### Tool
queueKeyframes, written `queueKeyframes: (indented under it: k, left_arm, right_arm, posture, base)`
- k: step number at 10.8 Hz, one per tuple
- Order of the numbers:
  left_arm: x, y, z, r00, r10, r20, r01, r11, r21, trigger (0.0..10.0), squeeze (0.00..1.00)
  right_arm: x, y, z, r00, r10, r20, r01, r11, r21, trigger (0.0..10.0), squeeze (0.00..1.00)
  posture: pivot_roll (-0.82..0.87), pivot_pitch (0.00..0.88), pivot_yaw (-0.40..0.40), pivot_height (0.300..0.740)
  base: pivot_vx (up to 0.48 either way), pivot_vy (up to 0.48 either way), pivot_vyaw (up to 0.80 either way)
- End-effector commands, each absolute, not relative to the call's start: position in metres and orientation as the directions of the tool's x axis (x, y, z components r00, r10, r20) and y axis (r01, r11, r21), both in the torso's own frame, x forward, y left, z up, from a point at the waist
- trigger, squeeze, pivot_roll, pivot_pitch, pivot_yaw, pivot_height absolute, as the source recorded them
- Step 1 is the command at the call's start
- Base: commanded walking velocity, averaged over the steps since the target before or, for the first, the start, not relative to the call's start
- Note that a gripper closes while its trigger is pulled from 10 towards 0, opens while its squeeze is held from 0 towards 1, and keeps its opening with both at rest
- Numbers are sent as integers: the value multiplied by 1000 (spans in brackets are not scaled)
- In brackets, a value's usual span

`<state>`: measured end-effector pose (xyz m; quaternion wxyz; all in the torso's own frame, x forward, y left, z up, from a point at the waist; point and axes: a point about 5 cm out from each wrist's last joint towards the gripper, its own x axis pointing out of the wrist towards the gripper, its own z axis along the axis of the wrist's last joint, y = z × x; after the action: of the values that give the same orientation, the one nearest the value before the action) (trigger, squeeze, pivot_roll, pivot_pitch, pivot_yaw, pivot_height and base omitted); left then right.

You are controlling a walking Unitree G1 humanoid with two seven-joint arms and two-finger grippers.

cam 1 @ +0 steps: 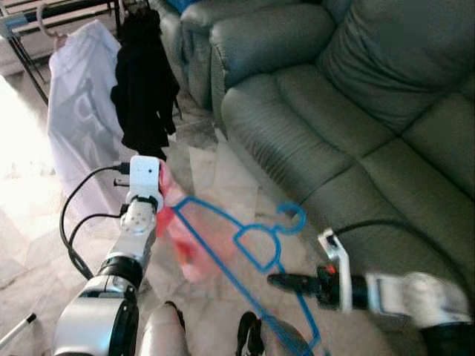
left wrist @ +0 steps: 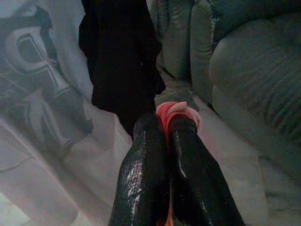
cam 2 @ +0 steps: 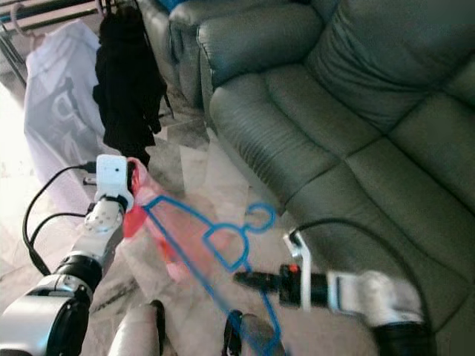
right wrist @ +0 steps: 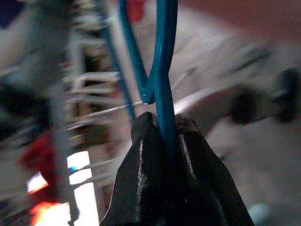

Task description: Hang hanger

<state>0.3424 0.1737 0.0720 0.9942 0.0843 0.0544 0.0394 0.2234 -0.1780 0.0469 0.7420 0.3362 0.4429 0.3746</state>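
Hanger (cam 1: 256,248), 1 blue wire one beside 1 pink garment (cam 1: 178,230), sits at lower centre of the frame, held by the right gripper. Left gripper (left wrist: 164,127) is clamped on the pink cloth; right gripper (right wrist: 162,125) pinches the blue wire. Upper left hang 2 garments, 1 white shirt (cam 1: 78,96) and 1 black top (cam 1: 145,81), beside 1 green sofa (cam 1: 356,111).

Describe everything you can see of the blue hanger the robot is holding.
The blue hanger is thin, wire-like, with a curled hook toward the grey sofa. It hangs tilted in the air above the floor. A pink garment hangs behind it. The right gripper is shut on its shoulder near the hook; the left gripper pinches the pink cloth at its far end.
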Motion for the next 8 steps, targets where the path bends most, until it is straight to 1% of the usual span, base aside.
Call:
queueKeyframes:
  k: [1,2,3,4,5,6,7,8]
  left_arm:
    - [344,170,75,993,70,-90,-54,984,168,10000,0]
    - [343,171,74,993,75,-92,-59,984,169,10000,0]
    - [344,172,74,993,78,-91,-61,984,169,10000,0]
    - [344,172,76,993,78,-85,-63,984,167,10000,0]
    - [344,172,76,993,79,-84,-65,984,164,10000,0]
    - [344,170,75,994,74,-86,-60,985,163,10000,0]
    - [344,168,75,994,69,-86,-54,985,165,10000,0]
    - [344,169,75,994,71,-85,-56,984,166,10000,0]
  right_arm:
    - [229,-200,32,425,703,-570,-211,690,693,10000,0]
    - [234,-220,14,479,533,-697,5,793,609,10000,0]
    - [191,-184,44,197,913,-356,-95,380,920,10000,0]
    - [169,-181,43,56,936,-347,-131,351,927,10000,0]
    - [175,-184,33,110,912,-396,-123,408,905,10000,0]
    - [196,-188,22,271,853,-446,-153,495,855,10000,0]
    - [239,-215,6,622,541,-566,38,701,712,10000,0]
    - [187,-193,43,192,947,-259,-80,278,957,10000,0]
  posture:
    - [-46,153,-68,740]
    - [-48,156,-68,740]
    - [-48,156,-68,740]
    - [-48,157,-69,740]
    - [-50,158,-67,740]
    - [-50,158,-66,740]
    - [-49,159,-65,740]
    - [-45,158,-62,740]
  base:
    - [0,0,0]
    - [0,0,0]
    - [0,0,0]
    - [0,0,0]
    - [0,0,0]
    - [0,0,0]
    - [0,0,0]
    - [0,0,0]
